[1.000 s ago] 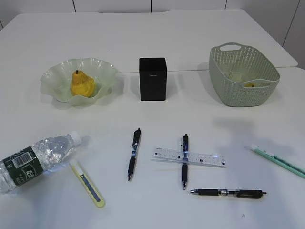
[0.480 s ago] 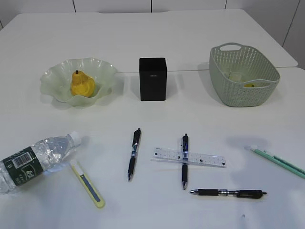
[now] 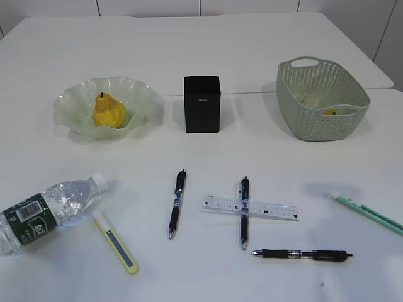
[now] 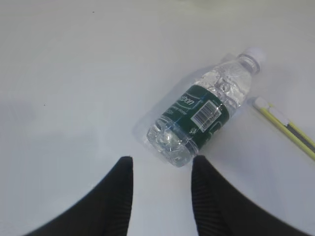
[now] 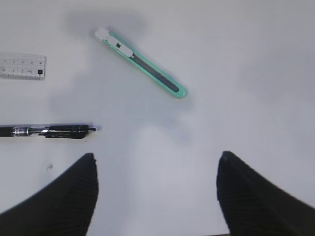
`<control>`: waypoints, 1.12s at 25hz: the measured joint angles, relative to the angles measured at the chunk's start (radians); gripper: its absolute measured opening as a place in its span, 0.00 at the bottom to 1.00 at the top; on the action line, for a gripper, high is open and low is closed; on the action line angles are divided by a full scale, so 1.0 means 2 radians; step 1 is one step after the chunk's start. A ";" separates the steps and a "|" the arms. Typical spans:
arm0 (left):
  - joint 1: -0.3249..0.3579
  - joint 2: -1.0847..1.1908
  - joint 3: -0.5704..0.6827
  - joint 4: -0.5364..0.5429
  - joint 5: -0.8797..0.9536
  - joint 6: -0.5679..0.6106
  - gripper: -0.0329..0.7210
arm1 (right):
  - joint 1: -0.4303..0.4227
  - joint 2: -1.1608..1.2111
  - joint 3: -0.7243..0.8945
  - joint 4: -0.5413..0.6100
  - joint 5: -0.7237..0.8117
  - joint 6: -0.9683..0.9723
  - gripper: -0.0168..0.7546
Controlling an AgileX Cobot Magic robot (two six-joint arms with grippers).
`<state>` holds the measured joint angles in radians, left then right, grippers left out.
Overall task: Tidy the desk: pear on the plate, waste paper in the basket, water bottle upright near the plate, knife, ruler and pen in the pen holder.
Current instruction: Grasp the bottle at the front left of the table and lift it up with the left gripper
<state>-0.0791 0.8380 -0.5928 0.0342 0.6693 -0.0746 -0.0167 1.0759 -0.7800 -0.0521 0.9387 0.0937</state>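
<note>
A yellow pear (image 3: pixel 109 111) lies on the wavy glass plate (image 3: pixel 69 104). The water bottle (image 3: pixel 44 212) lies on its side at the front left; it also shows in the left wrist view (image 4: pixel 206 109). My left gripper (image 4: pixel 162 164) is open, high above the table in front of the bottle's base. A yellow knife (image 3: pixel 116 243) (image 4: pixel 288 128) lies beside the bottle. A green knife (image 3: pixel 368 212) (image 5: pixel 141 63) lies at the right. My right gripper (image 5: pixel 156 160) is open and empty above bare table. The clear ruler (image 3: pixel 249 207) and three pens (image 3: pixel 177 201) (image 3: pixel 244 211) (image 3: pixel 302 254) lie in the middle. The black pen holder (image 3: pixel 202 104) stands at the back.
The green basket (image 3: pixel 291 94) stands at the back right with pale and yellow pieces inside. A pen (image 5: pixel 49 131) and the ruler's end (image 5: pixel 22 66) show at the left of the right wrist view. Neither arm shows in the exterior view.
A faint shadow on the table at the right has shifted lower. The objects have not moved.
</note>
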 joint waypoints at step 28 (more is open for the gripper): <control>0.000 0.000 -0.032 0.020 0.086 0.023 0.41 | 0.000 0.000 0.000 -0.008 0.001 0.001 0.74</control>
<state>-0.0791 0.8380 -0.6561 0.0736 0.8421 -0.0292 -0.0167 1.0759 -0.7800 -0.0689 0.9408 0.0960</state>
